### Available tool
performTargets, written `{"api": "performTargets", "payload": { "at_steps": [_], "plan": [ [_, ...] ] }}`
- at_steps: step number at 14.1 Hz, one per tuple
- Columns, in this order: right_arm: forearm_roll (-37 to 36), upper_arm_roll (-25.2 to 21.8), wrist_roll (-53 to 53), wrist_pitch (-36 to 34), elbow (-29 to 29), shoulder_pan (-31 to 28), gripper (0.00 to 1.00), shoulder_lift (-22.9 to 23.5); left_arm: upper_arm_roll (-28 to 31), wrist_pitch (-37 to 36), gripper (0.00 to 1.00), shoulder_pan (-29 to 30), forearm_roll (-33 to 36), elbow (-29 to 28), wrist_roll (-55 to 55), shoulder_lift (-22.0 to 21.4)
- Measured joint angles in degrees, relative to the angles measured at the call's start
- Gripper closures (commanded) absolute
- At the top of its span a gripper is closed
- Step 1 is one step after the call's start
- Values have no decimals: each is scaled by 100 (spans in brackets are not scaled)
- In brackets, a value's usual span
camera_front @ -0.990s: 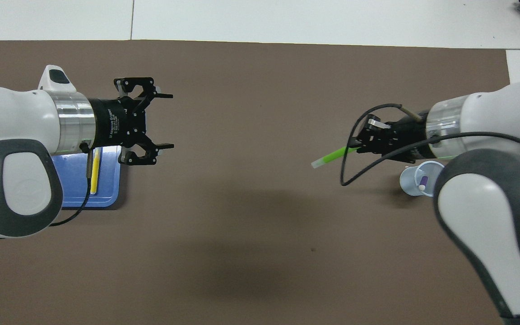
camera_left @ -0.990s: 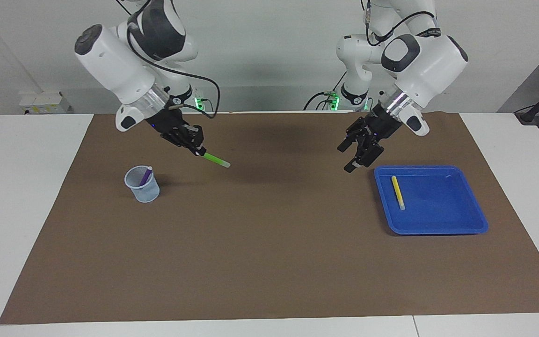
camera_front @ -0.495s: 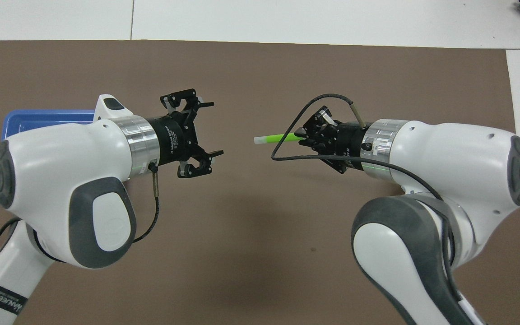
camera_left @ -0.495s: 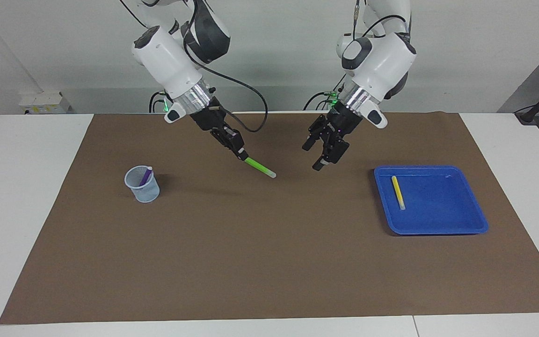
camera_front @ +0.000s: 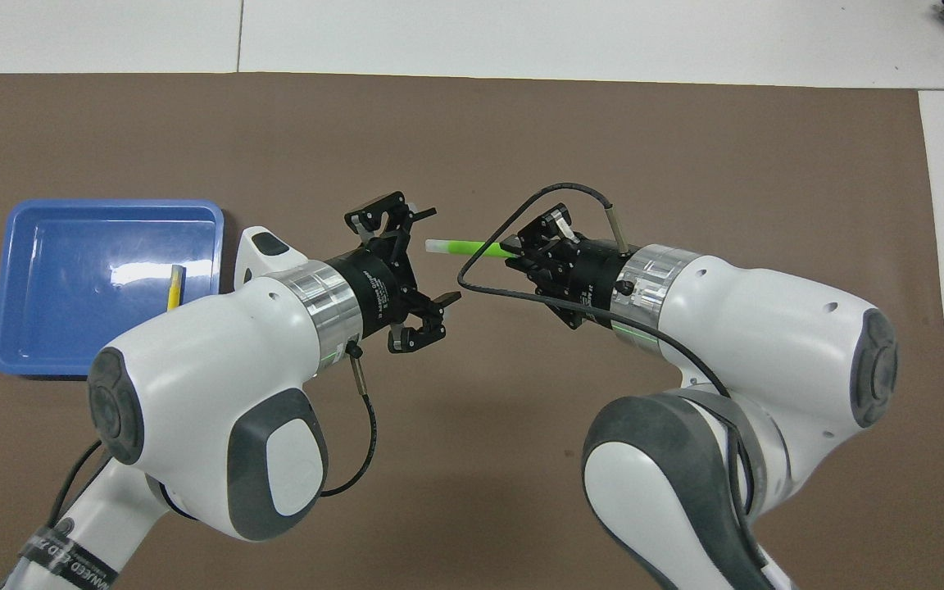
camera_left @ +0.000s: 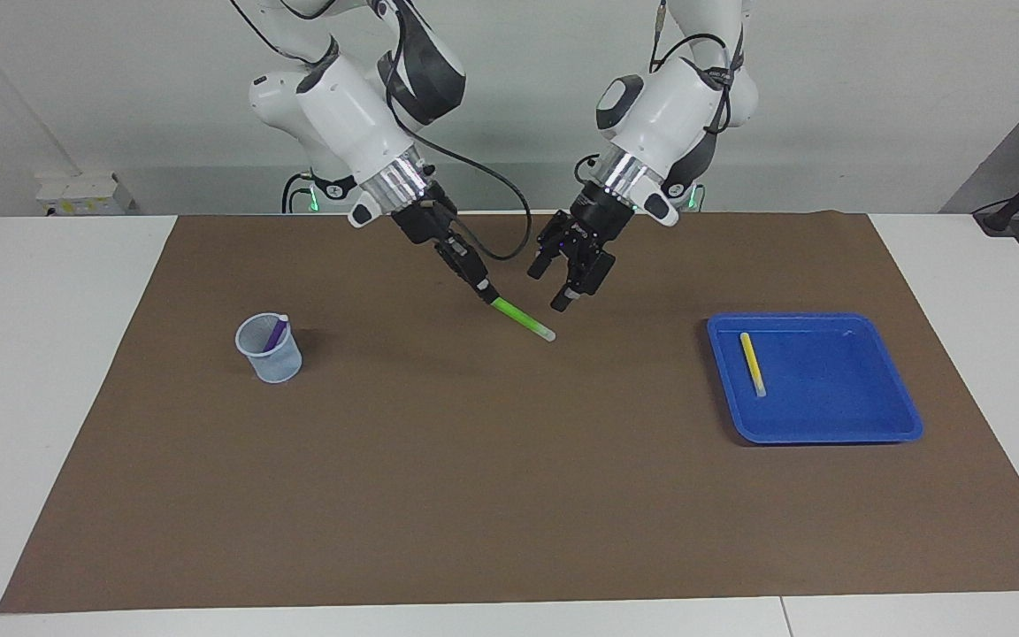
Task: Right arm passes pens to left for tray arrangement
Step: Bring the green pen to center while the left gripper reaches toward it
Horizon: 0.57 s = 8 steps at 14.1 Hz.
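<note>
Both arms slant down over mid-worktop, tips converging. Right end effector clenched on the green pen, pale end toward the left end effector, fingers spread, empty. Farther out, yellow pen lies in the tray

One camera sits high across the tabletop, facing the robots from a distance. The other looks steeply down from above their end, closer. Both share the brown mat and tray.
</note>
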Motion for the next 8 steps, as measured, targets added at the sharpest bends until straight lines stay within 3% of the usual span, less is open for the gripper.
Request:
{"api": "performTargets", "payload": {
  "at_steps": [8],
  "plan": [
    [0, -9, 0, 0, -2, 0, 100, -2, 3, 970, 5, -365, -5, -91, -177, 464]
  ]
}}
